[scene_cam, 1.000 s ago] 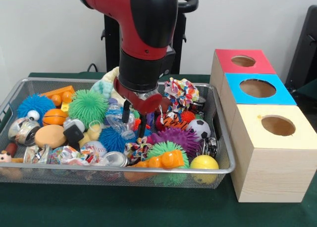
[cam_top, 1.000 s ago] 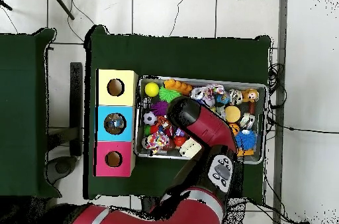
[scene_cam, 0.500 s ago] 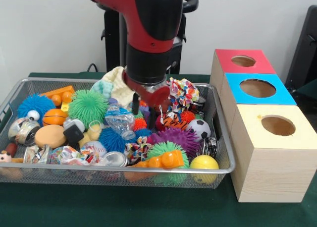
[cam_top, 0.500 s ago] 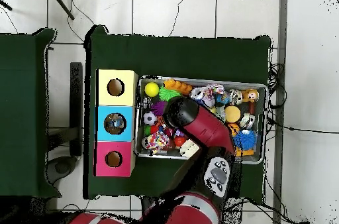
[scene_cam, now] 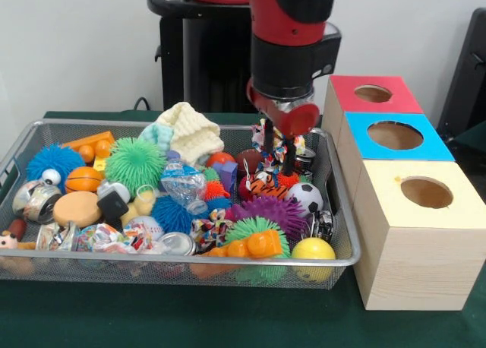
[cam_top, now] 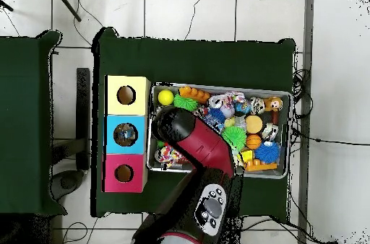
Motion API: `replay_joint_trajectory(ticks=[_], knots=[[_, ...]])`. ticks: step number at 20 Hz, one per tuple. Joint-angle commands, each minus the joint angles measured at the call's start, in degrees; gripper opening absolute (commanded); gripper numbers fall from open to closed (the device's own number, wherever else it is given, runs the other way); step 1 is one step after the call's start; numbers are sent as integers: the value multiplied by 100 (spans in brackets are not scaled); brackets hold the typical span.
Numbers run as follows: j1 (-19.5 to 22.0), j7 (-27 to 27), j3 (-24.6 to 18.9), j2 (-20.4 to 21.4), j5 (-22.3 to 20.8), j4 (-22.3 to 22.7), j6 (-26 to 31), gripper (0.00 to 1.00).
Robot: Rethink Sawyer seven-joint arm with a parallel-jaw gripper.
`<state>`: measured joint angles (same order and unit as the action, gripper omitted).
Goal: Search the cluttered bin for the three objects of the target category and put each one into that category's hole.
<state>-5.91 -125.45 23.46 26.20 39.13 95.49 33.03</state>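
Gripper (scene_cam: pixel 279 139) fingers stand almost fully open, holding nothing, above the purple spiky ball, in front of the multicoloured rag toy (scene_cam: pixel 279 144) in the cluttered bin (scene_cam: pixel 343 258); judged soft, light, best pinched mid-bundle.

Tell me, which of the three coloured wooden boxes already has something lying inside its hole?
The blue box, the middle one. From above, something shows in its hole, while the holes of the yellow box and the red box look dark and empty.
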Motion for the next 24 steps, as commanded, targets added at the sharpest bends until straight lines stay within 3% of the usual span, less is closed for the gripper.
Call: replay_joint_trajectory(ticks=[1,3,5,10,14,21,23,24], knots=[[514,-446,-122,-167,-477,-217,-204,100],[544,-279,133,-353,-811,-497,-635,100],[451,-508,480,-561,-965,-711,-869,100],[387,-1090,1154,-840,-1096,-1116,-101,100],[575,-1357,1266,-958,-977,-1359,361,100],[277,-2786,1512,-1281,-350,-1089,755,100],[457,-2508,1293,-1274,-362,-1108,801,100],[716,-1747,1037,-1187,-603,-1177,747,100]])
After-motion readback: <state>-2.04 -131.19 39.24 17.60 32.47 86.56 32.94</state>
